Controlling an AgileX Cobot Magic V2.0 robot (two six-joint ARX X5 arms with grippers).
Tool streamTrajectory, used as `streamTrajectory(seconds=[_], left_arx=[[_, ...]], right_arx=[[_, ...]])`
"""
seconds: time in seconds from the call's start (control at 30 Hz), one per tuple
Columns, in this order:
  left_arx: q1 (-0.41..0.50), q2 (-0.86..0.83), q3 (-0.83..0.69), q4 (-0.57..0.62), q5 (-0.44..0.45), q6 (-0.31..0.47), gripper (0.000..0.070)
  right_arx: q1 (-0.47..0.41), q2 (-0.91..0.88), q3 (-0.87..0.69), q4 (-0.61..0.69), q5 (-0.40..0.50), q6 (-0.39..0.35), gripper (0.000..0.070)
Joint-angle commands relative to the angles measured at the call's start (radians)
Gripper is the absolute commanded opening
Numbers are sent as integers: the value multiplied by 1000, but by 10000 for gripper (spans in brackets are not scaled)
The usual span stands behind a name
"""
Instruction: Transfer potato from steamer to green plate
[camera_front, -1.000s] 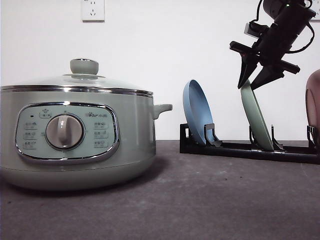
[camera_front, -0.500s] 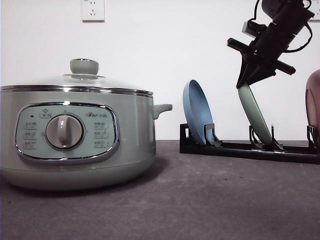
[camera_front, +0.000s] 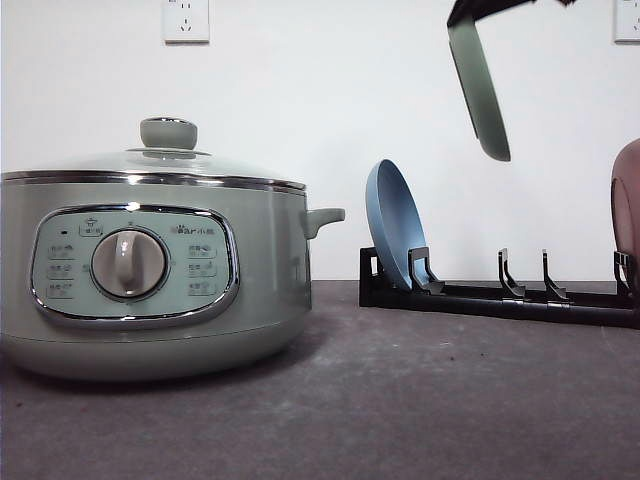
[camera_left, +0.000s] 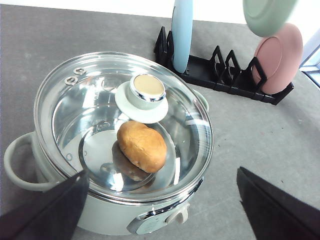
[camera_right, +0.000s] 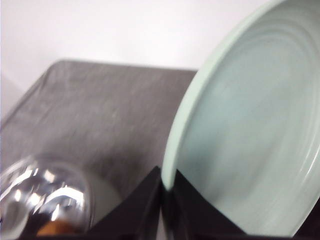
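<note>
The green plate (camera_front: 478, 85) is being held edge-up by the right jaws (camera_right: 167, 192), high right of the steamer (camera_front: 150, 260); the left jaws (camera_left: 160, 210) are hanging wide above its lidded potato (camera_left: 142, 145)

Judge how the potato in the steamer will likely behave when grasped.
The potato looks firm and lumpy, so probably grips well. Its rounded shape may let it roll on the smooth steamer floor. The glass lid covers it.

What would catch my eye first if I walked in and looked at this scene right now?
Probably the green plate hanging in mid-air above the black rack, pinched at its rim by the right end effector. Next, the big sage steamer on the left, a potato visible under its glass lid.
</note>
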Motion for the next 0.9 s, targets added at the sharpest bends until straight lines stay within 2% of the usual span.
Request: streamTrajectory(seconds=[0.0, 0.23, 0.37, 0.47, 0.6, 0.87], left_arx=[[-1, 5, 23, 11, 5, 8, 596], [-1, 5, 23, 14, 5, 9, 596], [-1, 5, 23, 14, 4, 9, 596], [-1, 5, 23, 14, 5, 9, 596], [-1, 5, 23, 15, 4, 9, 596], [-3, 5, 23, 14, 4, 9, 596]], right_arx=[[28, -24, 21, -46, 29, -83, 5], [173, -136, 21, -293, 197, -229, 4], [280, -153, 21, -446, 306, -268, 4], [364, -153, 4, -546, 392, -273, 4], [481, -153, -74, -584, 490, -259, 4], [650, -153, -333, -536, 631, -178, 4]])
